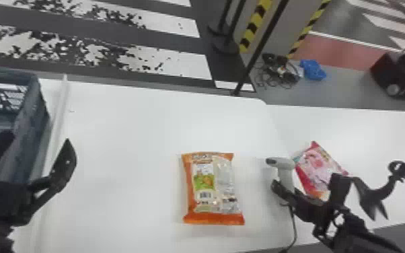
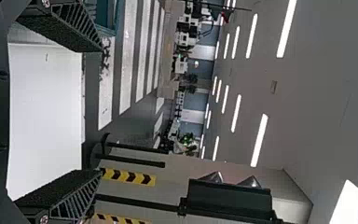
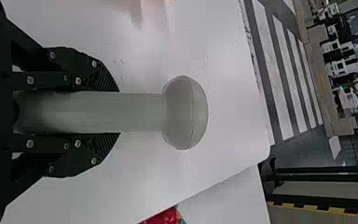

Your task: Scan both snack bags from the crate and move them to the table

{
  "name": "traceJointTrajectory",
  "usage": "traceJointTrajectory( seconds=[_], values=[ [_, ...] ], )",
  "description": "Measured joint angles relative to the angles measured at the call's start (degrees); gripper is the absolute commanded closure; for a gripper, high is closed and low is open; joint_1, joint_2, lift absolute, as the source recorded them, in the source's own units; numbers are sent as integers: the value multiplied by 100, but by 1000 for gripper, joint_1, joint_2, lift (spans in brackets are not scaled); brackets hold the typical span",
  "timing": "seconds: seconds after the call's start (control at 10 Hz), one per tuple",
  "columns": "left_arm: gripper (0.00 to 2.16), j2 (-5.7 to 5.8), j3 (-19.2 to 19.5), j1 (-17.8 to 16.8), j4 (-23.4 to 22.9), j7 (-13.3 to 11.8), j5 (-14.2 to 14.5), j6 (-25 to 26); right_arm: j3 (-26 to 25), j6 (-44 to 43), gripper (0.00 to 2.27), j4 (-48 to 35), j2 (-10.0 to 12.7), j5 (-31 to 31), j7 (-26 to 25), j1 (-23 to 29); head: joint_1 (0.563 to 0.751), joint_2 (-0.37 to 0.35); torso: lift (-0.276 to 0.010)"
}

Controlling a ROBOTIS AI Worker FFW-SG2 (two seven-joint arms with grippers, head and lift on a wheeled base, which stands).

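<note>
Head view: the scanner [image 1: 285,173] sits gripped between the right fingers [image 1: 282,191]; left fingers [image 1: 65,159] spread apart.

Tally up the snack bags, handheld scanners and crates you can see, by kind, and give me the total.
Snack bags: 2 (orange bag, pink bag)
Handheld scanner: 1
Crate: 1
Total: 4

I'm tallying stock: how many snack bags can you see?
2: the orange bag lies left of the scanner; the pink bag lies right of it, partly behind the right hand. The crate may hide more.
</note>
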Motion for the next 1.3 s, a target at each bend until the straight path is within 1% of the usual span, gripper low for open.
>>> traceJointTrajectory(
  seconds=[0.1, 0.2, 0.3, 0.4, 0.5, 0.6, 0.8, 0.9, 1.0, 1.1, 1.2, 1.3],
  values=[
    [60, -12, -37, -40, 47, 0, -1, 4, -3, -30, 1484, 37, -24, 15, 0, 11, 695, -350, -87],
    [60, -23, -76, -70, 67, 0, -7, 4, 28, -30, 640, 46, -35, 31, 26, 19, 695, -350, -87],
    [60, -27, -103, -85, 72, 0, -14, 11, 75, -28, 265, 50, -43, 32, 92, 40, 695, -350, -87],
    [60, -27, -116, -90, 72, 0, -16, 17, 126, -28, 43, 42, -46, 25, 127, 69, 695, -350, -87],
    [60, -23, -119, -92, 71, 0, -18, 22, 157, -25, 43, -4, -45, 12, 135, 112, 695, -350, -87],
    [60, -18, -123, -92, 55, 0, -18, 62, 152, -4, 43, -271, -5, -71, 123, 276, 695, -350, -87],
    [60, -1, -134, -92, 42, 0, -18, 105, -26, 273, 49, -1236, 157, -374, 118, 681, 695, -350, -87],
    [60, 13, -141, -92, 37, 0, -18, 111, -175, 591, 49, -1786, 184, -618, 333, 874, 695, -350, -87],
    [60, 27, -142, -92, 37, 0, -18, 121, -399, 1138, 49, -2006, 167, -825, 1021, 821, 695, -350, -87],
    [60, 42, -144, -92, 45, 0, -18, 143, -582, 2130, 56, -2076, 28, -921, 1741, 559, 695, -350, -87],
    [60, 42, -146, -92, 47, -6, -18, 166, -445, 2551, 63, -2089, -174, -861, 1946, 460, 695, -350, -87],
    [60, 41, -146, -92, 55, -9, -18, 192, -129, 2764, 63, -2074, -340, -658, 2169, 383, 695, -350, -87]
  ],
)
